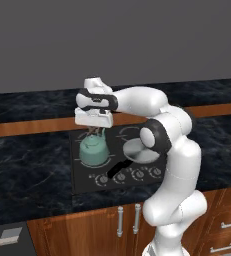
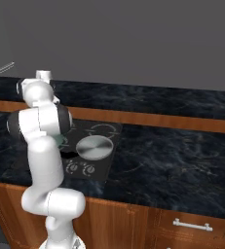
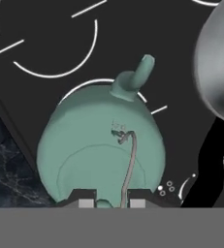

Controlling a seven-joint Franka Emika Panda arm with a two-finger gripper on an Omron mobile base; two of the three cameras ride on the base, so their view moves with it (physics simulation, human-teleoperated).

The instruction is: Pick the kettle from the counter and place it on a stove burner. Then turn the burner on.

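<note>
Mint-green kettle (image 3: 101, 145) sits on the stove burner (image 3: 147, 99), rigid and probably light; its thin wire bail is the hold, and the fingers (image 3: 87, 199) seem closed around it.

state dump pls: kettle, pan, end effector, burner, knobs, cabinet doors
Small mint-green rounded kettle: upright on the black glass cooktop, over a white ring burner marking, spout pointing away from the hand camera.
Thin wire bail handle: raised, running up between the fingertips.
End effector: directly above the kettle; grip on the handle cannot be confirmed.
Flat round silver pan: on the cooktop beside the kettle.
Knobs: setting unreadable.
Wooden cabinet doors: closed.
</note>
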